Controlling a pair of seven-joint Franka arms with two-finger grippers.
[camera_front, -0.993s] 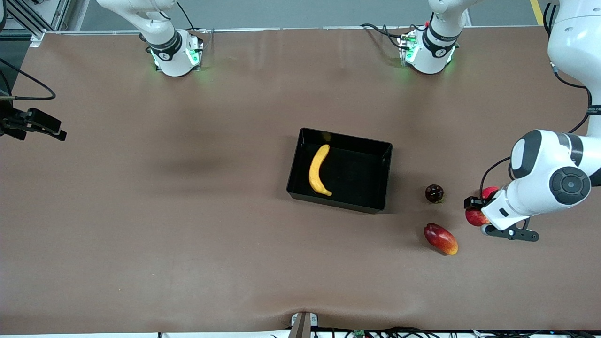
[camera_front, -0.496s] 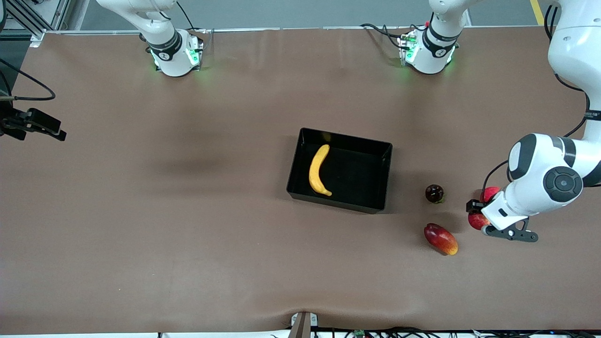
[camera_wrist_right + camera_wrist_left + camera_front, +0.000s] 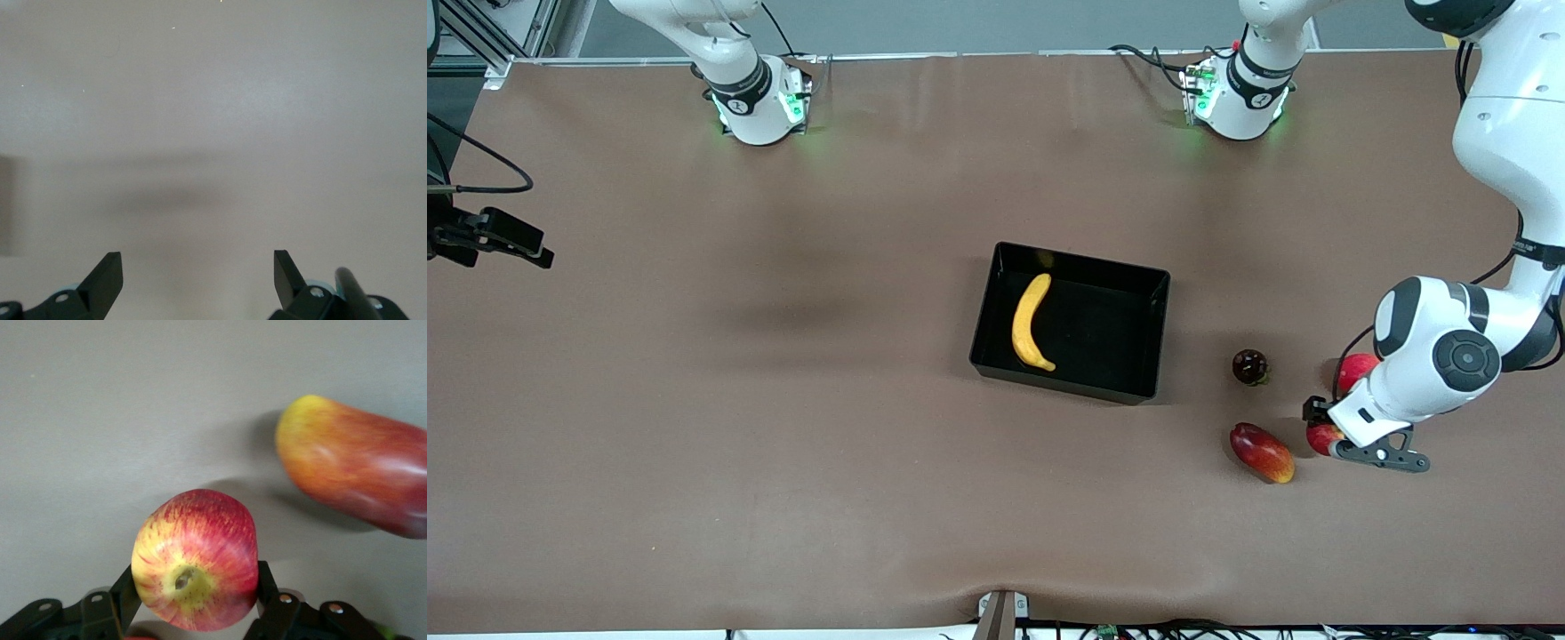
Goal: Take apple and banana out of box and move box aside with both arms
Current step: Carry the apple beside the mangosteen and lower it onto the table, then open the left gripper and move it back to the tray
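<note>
Brown table (image 3: 783,462) edge: left gripper (image 3: 193,613) pinches the apple (image 3: 195,568), firm, smooth, best held across its middle; right gripper (image 3: 198,273) gapes empty.

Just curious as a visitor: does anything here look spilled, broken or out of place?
Nothing stands out. The banana lies in the upright box, the left gripper holds the apple near the mango, and the right gripper waits open.

The apple (image 3: 195,568) is red streaked with yellow, yellow-green at its dimple. The banana (image 3: 1032,322) is plain yellow in the glossy black box (image 3: 1156,338). The mango (image 3: 1261,452) blends red into yellow. The table (image 3: 783,444) is brown.
</note>
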